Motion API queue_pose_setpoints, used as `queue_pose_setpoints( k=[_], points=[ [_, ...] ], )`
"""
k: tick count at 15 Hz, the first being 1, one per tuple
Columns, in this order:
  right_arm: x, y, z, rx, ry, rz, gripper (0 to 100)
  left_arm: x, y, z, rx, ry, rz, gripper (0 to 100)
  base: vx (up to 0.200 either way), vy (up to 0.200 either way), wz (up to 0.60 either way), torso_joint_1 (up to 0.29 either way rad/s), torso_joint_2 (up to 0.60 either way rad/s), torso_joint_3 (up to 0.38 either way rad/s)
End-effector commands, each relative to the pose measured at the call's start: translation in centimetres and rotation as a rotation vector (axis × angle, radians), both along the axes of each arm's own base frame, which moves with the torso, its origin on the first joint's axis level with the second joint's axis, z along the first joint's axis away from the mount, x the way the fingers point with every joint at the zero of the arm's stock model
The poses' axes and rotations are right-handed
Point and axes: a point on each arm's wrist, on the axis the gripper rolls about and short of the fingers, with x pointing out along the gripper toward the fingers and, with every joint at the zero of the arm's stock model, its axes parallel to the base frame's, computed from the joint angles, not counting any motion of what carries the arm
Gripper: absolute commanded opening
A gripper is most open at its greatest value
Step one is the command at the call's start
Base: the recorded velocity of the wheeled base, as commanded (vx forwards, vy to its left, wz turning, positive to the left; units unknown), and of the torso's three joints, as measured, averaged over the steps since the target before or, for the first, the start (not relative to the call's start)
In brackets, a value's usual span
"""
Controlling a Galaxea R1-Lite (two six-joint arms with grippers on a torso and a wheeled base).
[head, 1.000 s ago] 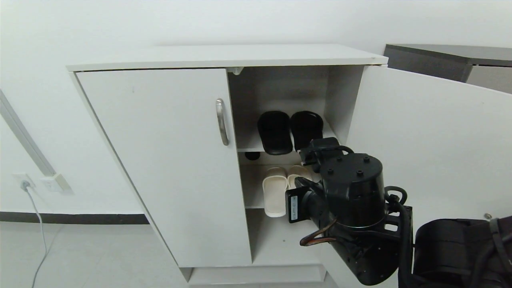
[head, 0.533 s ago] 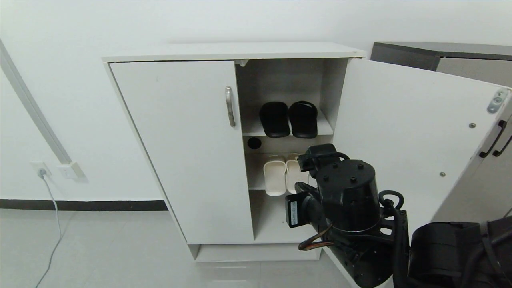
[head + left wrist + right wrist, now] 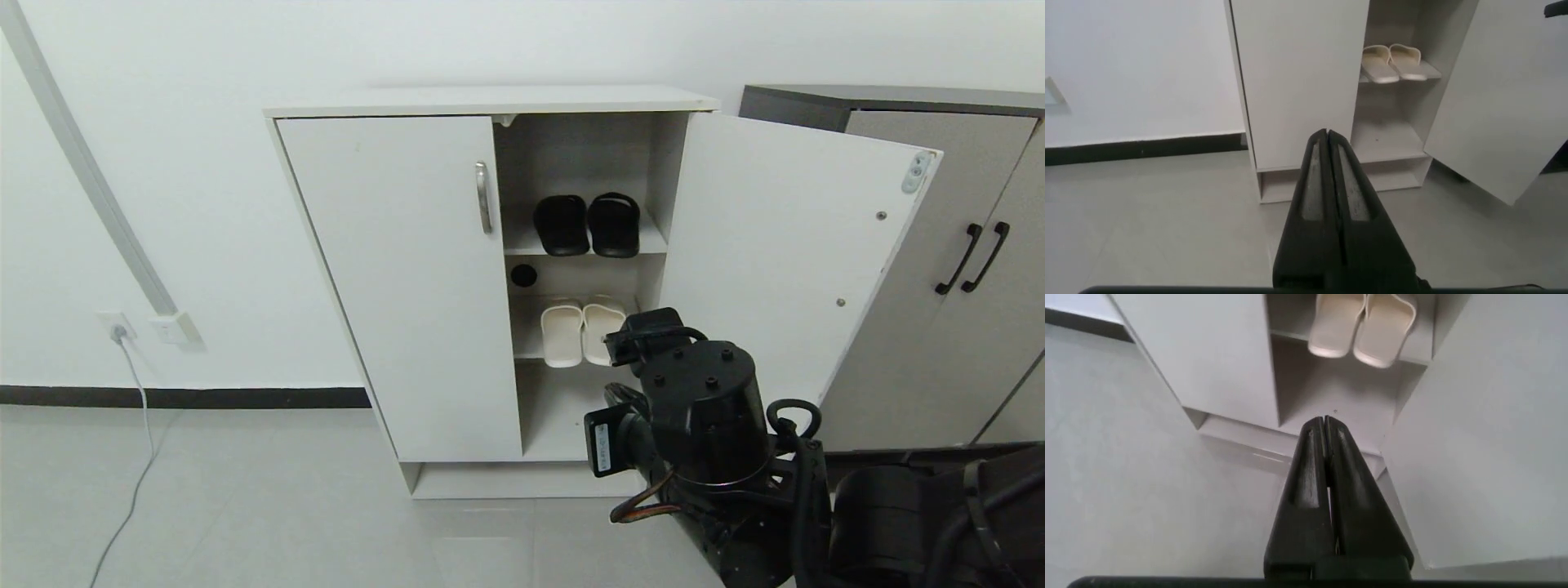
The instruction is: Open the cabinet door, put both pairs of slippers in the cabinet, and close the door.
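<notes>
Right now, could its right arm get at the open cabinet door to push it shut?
Probably yes. The open door stands close beside the right gripper, with nothing between them. The black slippers and white slippers sit inside on shelves.

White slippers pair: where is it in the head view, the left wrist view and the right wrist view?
Head view: the pair of white slippers lies on the middle shelf, below the black slippers.
Left wrist view: on that shelf, next to the open white cabinet door.
Right wrist view: on that shelf, above the bottom compartment.
Shared landmark: the open door.
</notes>
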Motion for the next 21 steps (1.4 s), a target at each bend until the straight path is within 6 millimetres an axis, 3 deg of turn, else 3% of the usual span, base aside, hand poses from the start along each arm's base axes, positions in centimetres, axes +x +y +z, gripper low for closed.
queue_pose_setpoints(
  k=[1,14,21],
  points=[
    [0.10,0.03,-0.19,-0.004,0.003,-0.002,0,0.01,0.00,0.00,0.000,0.001,0.001,0,0.000,0.000,0.00,0.000,0.00,0.000],
    [0.25,0.25,-1.05,-0.021,0.015,-0.002,0,0.01,0.00,0.00,0.000,0.001,0.001,0,0.000,0.000,0.00,0.000,0.00,0.000],
    [0.25,0.24,-1.05,-0.022,0.014,-0.005,0,0.01,0.00,0.00,0.000,0.001,0.001,0,0.000,0.000,0.00,0.022,-0.32,-0.312]
  ],
)
